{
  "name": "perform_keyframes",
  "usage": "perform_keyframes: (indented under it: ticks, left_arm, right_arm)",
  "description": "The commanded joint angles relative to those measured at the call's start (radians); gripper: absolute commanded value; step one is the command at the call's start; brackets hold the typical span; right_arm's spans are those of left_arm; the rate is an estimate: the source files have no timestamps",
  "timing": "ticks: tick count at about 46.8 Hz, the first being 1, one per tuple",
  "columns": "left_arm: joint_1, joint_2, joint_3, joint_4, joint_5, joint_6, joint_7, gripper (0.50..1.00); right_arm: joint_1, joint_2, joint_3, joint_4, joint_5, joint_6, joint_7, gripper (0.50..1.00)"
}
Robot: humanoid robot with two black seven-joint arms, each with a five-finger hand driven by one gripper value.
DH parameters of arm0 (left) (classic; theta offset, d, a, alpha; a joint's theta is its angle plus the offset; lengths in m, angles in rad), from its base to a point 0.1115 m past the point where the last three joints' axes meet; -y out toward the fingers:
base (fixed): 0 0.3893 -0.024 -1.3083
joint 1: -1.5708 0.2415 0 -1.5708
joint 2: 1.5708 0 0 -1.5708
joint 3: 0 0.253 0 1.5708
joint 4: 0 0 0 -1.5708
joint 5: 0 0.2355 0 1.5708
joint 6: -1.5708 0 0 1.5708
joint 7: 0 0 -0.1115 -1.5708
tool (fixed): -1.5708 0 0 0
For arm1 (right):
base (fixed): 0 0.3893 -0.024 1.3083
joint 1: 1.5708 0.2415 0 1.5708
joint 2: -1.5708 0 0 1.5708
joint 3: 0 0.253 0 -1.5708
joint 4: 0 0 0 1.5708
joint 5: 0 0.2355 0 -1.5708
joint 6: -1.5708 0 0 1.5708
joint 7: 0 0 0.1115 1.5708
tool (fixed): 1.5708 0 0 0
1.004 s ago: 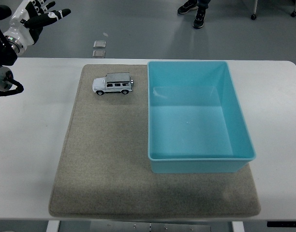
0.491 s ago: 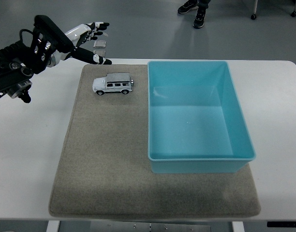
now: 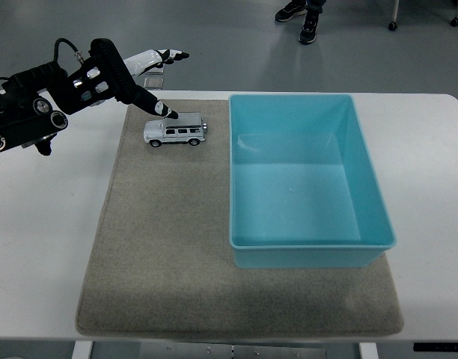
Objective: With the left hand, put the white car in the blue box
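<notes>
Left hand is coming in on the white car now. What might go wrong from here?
The left hand is open, thumb tip near the white car's roof, not yet around it: a poor close may roll it along the mat. The blue box has raised walls, so a low carry might clip the near wall.

1 view only, set high on the robot's side and tilted forward and down. The white counter (image 3: 49, 224) fills most of the picture, near edge at the bottom; grey floor (image 3: 236, 45) lies beyond its far edge.
</notes>
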Motion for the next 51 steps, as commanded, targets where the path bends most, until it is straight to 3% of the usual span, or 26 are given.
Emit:
perform_keyframes:
  ticks: [1,15,36,51]
  left_arm:
    - [-0.037,-0.006,0.066,0.006,0.009,-0.004,0.018,0.988]
    - [-0.060,-0.055,0.159,0.017,0.083,0.001,0.024,0.986]
    - [-0.058,-0.142,0.215,0.132,0.113,0.001,0.024,0.973]
    - [-0.051,-0.202,0.242,0.201,0.115,-0.002,0.024,0.917]
  right_arm:
    - [0.000,0.000,0.000,0.000,0.000,0.000,0.000,0.936]
    - [0.000,0.000,0.000,0.000,0.000,0.000,0.000,0.936]
    - [0.000,0.000,0.001,0.000,0.000,0.000,0.000,0.936]
    - [0.000,0.000,0.001,0.000,0.000,0.000,0.000,0.936]
